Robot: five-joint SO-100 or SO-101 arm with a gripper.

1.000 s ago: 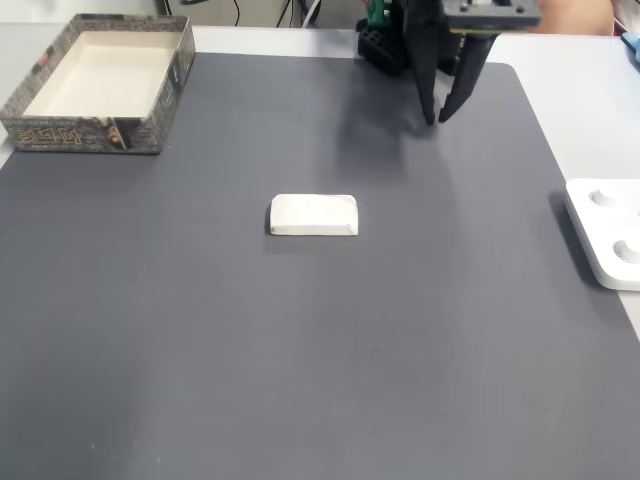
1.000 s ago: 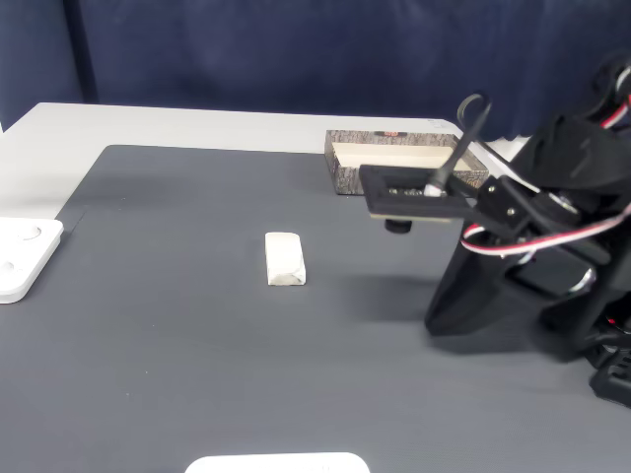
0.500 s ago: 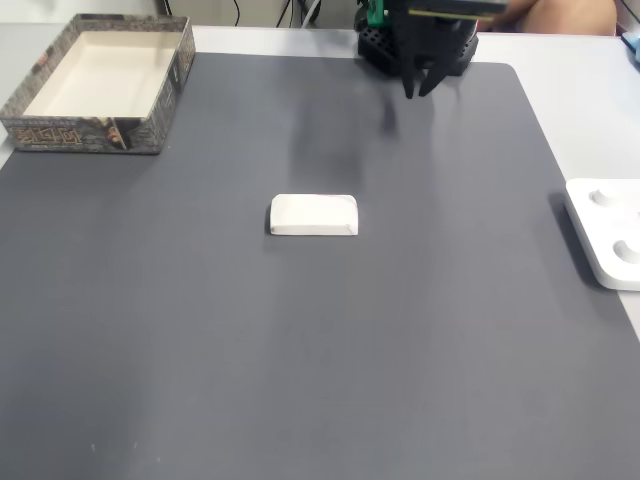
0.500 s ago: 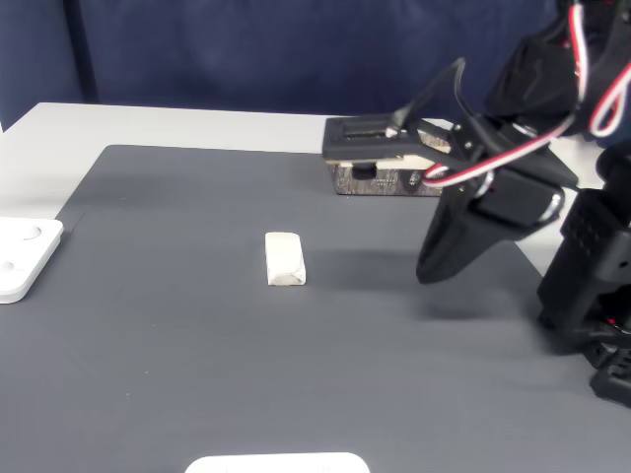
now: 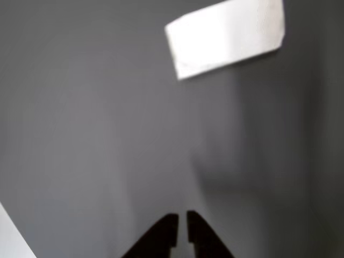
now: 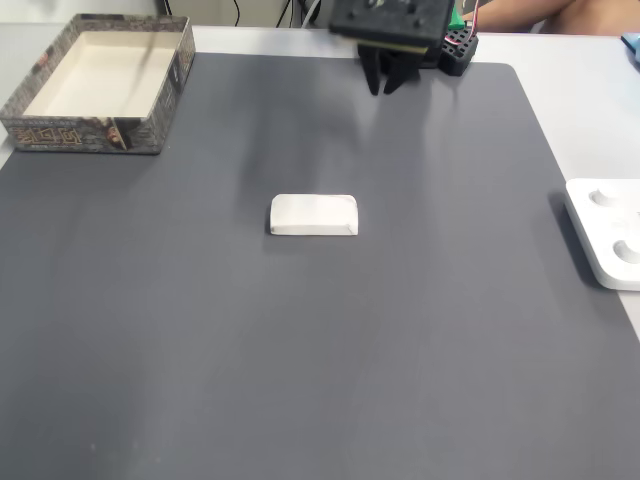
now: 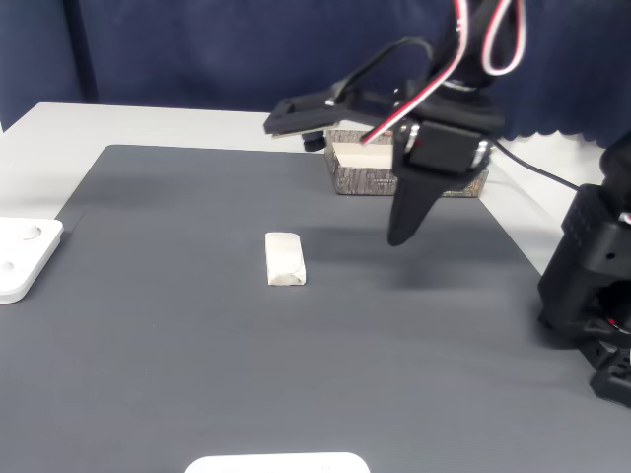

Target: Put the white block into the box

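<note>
The white block [image 6: 314, 215] lies flat in the middle of the dark grey mat, long side left to right; it also shows in another fixed view [image 7: 285, 259]. In the other view the block [image 5: 226, 35] sits at the top, far ahead of my gripper [image 5: 181, 228], whose two dark fingertips almost touch with nothing between them. My gripper [image 6: 384, 88] hangs above the mat's far edge, well behind the block and apart from it. The box [image 6: 80, 133], cream inside with patterned sides, stands at the far left corner. The arm partly hides the box [image 7: 360, 179].
A flat white device [image 6: 608, 235] with round dimples lies off the mat's right edge and shows again at the left [image 7: 25, 256]. Another white object [image 7: 276, 461] peeks in at the bottom edge. The arm's black base [image 7: 592, 296] stands at the right.
The arm has risen and swung leftward in a fixed view, from the mat's far right toward its middle. The jaws have stayed closed.
</note>
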